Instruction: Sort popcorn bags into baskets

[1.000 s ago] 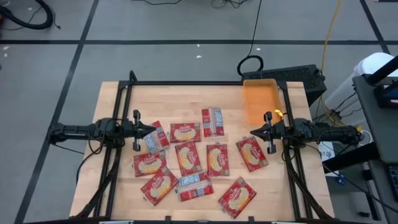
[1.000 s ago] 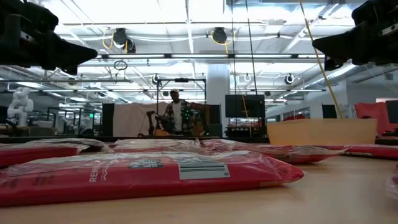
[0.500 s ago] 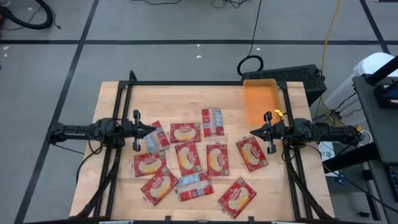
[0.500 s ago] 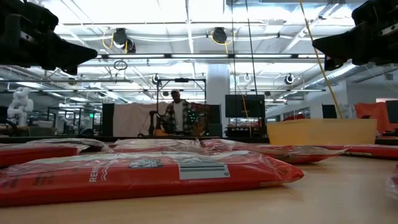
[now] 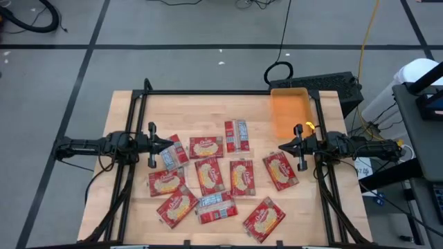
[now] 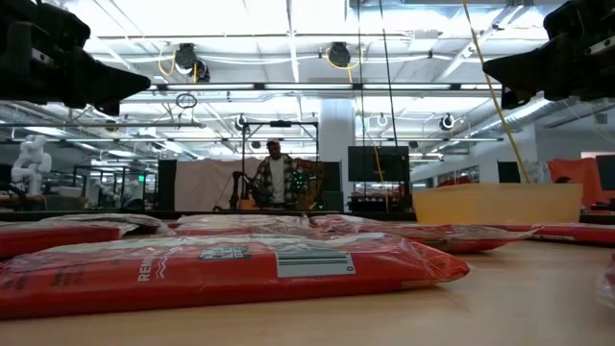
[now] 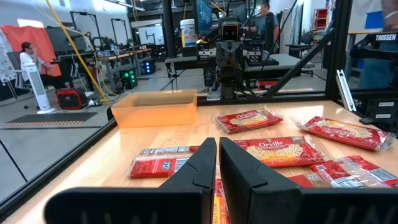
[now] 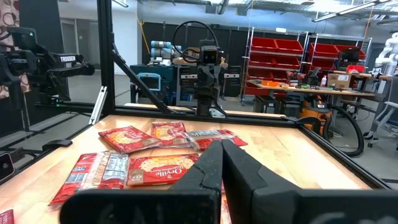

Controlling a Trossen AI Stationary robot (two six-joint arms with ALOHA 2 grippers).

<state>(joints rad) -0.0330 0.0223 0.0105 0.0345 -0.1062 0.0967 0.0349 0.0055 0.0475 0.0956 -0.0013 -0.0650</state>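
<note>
Ten popcorn bags (image 5: 208, 173) are lying flat and loosely scattered across the middle and near part of the wooden table, none of them in the basket. Most are showing their red fronts with the cream-yellow popcorn picture; three, among them one at the far edge of the group (image 5: 237, 135) and one near the front (image 5: 215, 205), are showing pale grey-blue printed panels. Several are touching or overlapping at their edges. The basket (image 5: 290, 112), a shallow translucent orange bin, is sitting empty at the far right corner, apart from the bags.
</note>
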